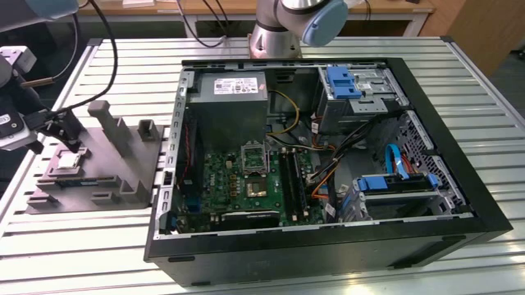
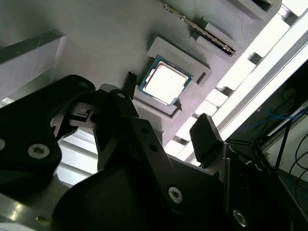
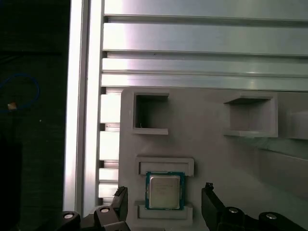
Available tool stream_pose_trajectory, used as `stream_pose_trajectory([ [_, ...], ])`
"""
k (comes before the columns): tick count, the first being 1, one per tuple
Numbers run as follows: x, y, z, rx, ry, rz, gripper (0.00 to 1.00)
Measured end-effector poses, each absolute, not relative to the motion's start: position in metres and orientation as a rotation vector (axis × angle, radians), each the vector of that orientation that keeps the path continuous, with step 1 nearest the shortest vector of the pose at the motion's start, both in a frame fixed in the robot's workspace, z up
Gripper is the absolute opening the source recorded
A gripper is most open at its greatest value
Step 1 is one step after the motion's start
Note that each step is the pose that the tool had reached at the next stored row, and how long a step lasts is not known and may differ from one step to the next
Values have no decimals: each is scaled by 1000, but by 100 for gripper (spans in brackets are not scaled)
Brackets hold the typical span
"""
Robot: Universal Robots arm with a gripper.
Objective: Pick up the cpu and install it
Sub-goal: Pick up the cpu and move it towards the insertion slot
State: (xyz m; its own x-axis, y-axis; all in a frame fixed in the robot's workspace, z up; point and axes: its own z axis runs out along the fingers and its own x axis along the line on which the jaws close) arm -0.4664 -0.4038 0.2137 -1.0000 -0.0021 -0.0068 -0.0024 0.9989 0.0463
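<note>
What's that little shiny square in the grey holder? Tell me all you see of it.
The cpu is a small flat square chip with a silvery metal top and a greenish rim. It lies flat, top up, in a recess of the grey holder beside the computer case. The open gripper straddles it without touching.

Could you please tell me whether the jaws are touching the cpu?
Apart. In the first wrist view the cpu lies in its grey holder, and bare holder shows between it and the open jaws on either side.
</note>
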Motion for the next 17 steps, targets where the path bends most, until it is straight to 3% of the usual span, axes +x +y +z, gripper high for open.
stream_pose_trajectory([
  [17,-466,-405,191,6,3134,71,71],
])
